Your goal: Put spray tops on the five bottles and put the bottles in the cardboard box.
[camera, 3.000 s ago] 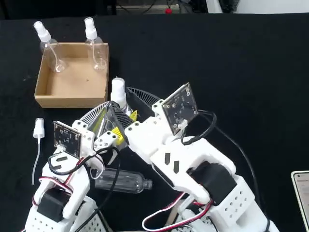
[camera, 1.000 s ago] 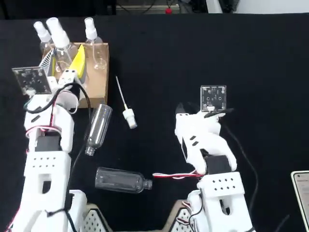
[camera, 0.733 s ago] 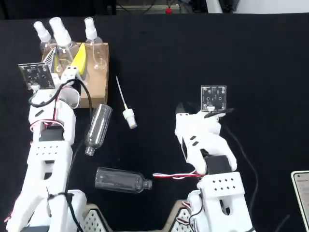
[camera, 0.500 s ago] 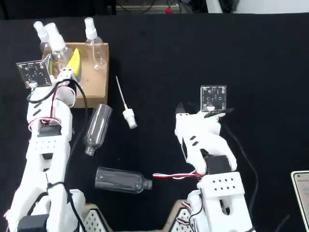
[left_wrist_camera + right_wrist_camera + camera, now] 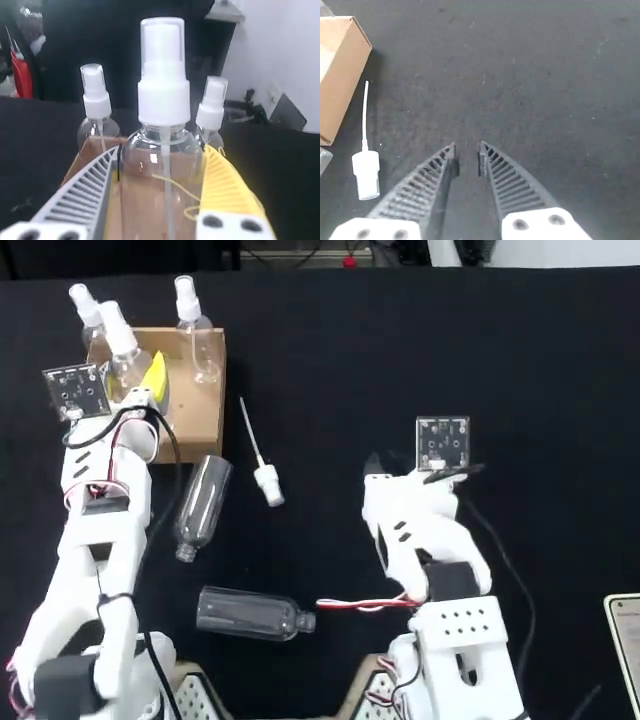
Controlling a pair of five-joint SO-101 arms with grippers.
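My left gripper (image 5: 130, 380) hangs over the cardboard box (image 5: 195, 410), shut on a clear bottle (image 5: 162, 170) with a white spray top (image 5: 162, 85). Two more capped bottles (image 5: 88, 315) (image 5: 192, 310) stand at the box's far side, just behind the held one. Two capless bottles (image 5: 200, 505) (image 5: 250, 612) lie on the black table. A loose spray top (image 5: 265, 478) with its long tube lies beside the box. My right gripper (image 5: 466, 149) hovers low over bare table, open by a narrow gap and holding nothing; the loose spray top (image 5: 366, 172) lies off to one side of it.
The black cloth to the right of both arms is bare. A white device (image 5: 625, 625) sits at the table's right edge. The box corner (image 5: 335, 70) lies beyond the loose spray top.
The left arm brought the capped bottle from the table's middle to the box and has sunk slightly toward the box's left side. The right arm drew back and has since kept still.
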